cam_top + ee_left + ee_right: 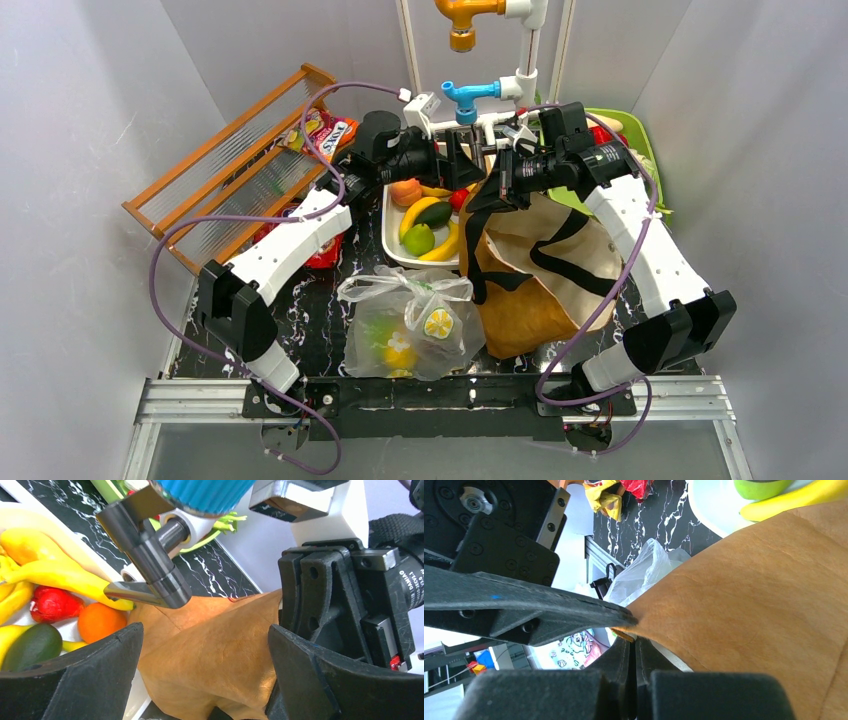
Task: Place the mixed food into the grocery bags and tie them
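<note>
The tan tote [545, 300] stands right of centre, black straps draped over it. My right gripper [497, 190] [634, 640] is shut on the tote's [764, 605] upper rim. My left gripper [462, 165] [205, 635] is open, its jaws standing either side of a fold of the tote [210, 650] without pressing it. The clear plastic bag [400, 300] [649, 565] lies in front with fruit inside. More food lies in a white tray [392, 215]: banana [65, 575], orange [97, 622], avocado [32, 645] and a red piece [52, 604]. Snack packets [325, 128] lie at the back left.
A wooden rack [220, 170] leans along the left wall. A green tray [630, 130] sits at the back right behind my right arm. A toy tap [470, 95] in blue and orange rises at the back centre. A red packet [325, 252] lies under my left arm.
</note>
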Action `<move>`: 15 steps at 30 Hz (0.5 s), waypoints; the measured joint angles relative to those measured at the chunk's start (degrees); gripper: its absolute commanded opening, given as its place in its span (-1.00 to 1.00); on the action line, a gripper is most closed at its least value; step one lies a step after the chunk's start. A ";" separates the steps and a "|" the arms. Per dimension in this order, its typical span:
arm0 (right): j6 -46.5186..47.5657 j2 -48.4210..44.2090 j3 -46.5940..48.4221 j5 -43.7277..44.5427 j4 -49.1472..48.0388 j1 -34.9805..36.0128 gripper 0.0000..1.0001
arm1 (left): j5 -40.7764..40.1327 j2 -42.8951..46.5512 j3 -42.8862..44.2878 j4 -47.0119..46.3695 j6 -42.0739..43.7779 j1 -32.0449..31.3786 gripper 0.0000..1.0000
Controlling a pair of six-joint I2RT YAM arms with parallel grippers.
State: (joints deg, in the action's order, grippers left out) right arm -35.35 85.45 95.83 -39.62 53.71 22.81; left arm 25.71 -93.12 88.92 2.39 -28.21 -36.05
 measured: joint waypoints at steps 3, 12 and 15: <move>0.44 0.00 0.00 -0.04 0.13 0.28 -0.97 | 1.79 0.02 -1.33 -1.18 -0.72 0.02 0.88; 1.16 0.00 0.00 -0.28 0.85 0.52 -0.97 | 4.42 1.60 -4.92 -5.38 -1.90 0.13 0.93; 1.22 0.00 0.00 -0.28 0.98 0.52 -0.97 | 5.05 2.21 -5.09 -5.44 -1.81 0.15 0.95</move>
State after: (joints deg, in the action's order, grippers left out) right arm -34.13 85.45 95.83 -39.90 54.70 23.33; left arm 30.76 -90.91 83.83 -3.05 -30.02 -35.90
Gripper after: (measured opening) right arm 0.044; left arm 0.965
